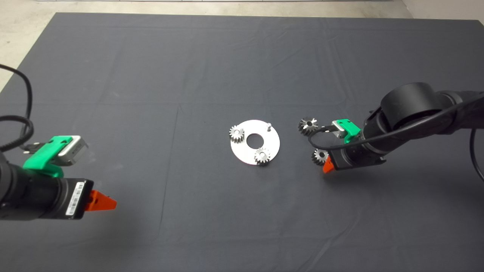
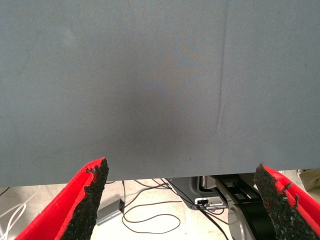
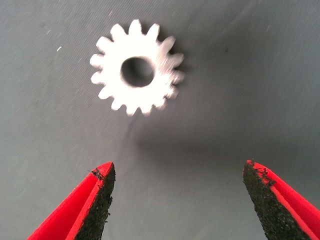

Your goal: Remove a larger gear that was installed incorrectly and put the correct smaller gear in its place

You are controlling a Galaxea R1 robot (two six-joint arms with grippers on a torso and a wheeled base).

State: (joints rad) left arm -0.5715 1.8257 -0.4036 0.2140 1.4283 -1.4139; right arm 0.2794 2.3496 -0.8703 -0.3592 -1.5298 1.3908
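The larger gear (image 1: 308, 125), with spiky teeth, lies on the mat to the right of the round metal plate (image 1: 273, 140). The smaller gear (image 1: 320, 155) (image 3: 136, 73) lies flat on the mat just below it. My right gripper (image 1: 326, 164) (image 3: 177, 167) hovers right beside this smaller gear, open, with nothing between its fingers. Two matching small gears (image 1: 236, 133) (image 1: 262, 155) sit on the plate, and one bare peg (image 1: 269, 125) stands at its upper right. My left gripper (image 1: 109, 203) (image 2: 180, 167) waits open at the lower left.
The dark mat (image 1: 151, 75) covers the table, with pale floor past its far edge. In the left wrist view, cables (image 2: 150, 220) and a stand base (image 2: 235, 200) show beyond the mat's edge.
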